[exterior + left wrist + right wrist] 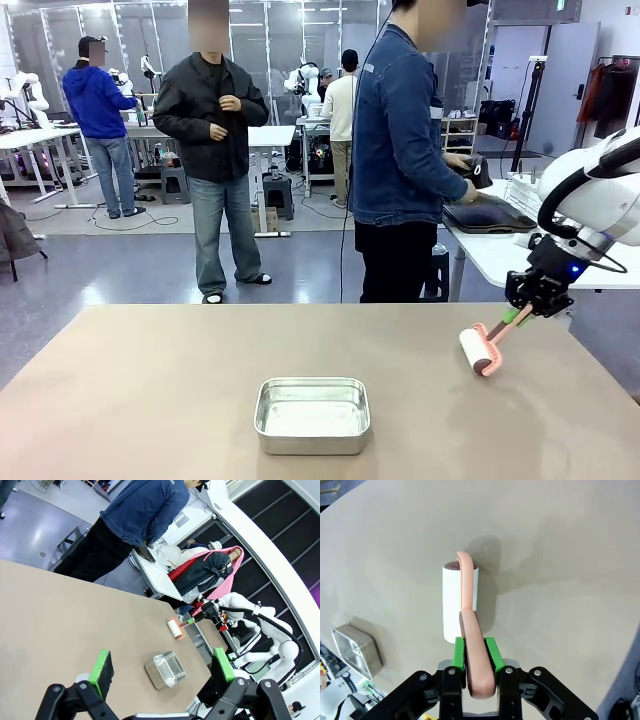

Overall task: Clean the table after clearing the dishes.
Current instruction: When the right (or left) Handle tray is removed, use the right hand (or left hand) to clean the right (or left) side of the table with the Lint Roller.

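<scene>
Right wrist view shows us the right gripper [475, 652] clamped on the pink handle of a lint roller [461, 601], whose white roll rests on the table [560, 555]. In the front view we see that roller [477, 351] near the table's right edge, well apart from the steel pan [312, 414] in the near middle. Our left gripper [162, 672] hangs above the table with its jaws apart, holding nothing
</scene>
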`<action>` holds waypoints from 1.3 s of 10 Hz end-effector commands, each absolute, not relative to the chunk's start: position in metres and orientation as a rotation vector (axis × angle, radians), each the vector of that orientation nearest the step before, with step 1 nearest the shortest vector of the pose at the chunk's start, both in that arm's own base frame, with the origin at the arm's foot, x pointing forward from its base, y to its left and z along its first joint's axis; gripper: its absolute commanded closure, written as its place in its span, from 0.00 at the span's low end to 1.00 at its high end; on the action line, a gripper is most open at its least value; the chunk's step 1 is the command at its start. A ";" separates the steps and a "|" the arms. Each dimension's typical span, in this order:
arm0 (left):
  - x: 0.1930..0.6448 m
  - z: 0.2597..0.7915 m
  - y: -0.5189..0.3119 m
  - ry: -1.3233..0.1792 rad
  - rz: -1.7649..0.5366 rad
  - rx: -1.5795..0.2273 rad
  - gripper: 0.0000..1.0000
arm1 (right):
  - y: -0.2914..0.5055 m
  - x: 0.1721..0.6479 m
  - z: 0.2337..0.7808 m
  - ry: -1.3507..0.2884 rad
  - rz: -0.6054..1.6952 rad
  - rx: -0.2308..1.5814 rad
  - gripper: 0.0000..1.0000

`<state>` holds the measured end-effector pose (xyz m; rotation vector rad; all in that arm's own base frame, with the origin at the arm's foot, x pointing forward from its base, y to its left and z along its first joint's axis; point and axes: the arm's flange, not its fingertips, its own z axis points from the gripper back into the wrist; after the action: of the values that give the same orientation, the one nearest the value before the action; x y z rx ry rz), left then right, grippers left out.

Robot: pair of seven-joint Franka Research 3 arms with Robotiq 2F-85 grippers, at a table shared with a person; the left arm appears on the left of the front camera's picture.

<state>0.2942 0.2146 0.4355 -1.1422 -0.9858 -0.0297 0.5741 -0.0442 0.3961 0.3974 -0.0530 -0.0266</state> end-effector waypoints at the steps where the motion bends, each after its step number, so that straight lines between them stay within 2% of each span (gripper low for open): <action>1: 0.292 0.438 0.216 -0.978 -0.026 -1.155 0.00 | -0.066 0.564 0.365 0.025 -0.032 0.197 0.78; 3: 0.292 0.438 0.216 -0.978 -0.026 -1.155 0.00 | -0.072 0.565 0.378 0.044 -0.020 0.119 0.78; 5: 0.292 0.438 0.216 -0.978 -0.026 -1.155 0.00 | -0.074 0.568 0.393 0.038 0.001 0.118 0.78; 11: 0.292 0.438 0.216 -0.978 -0.026 -1.155 0.00 | -0.054 0.533 0.502 -0.126 0.065 0.036 0.78; 13: 0.292 0.438 0.216 -0.978 -0.026 -1.155 0.00 | -0.048 0.524 0.517 -0.159 0.070 0.027 0.78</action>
<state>0.2942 0.2146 0.4355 -1.1422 -0.9858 -0.0297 0.5324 -0.0579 0.5245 0.0523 -0.1534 0.1011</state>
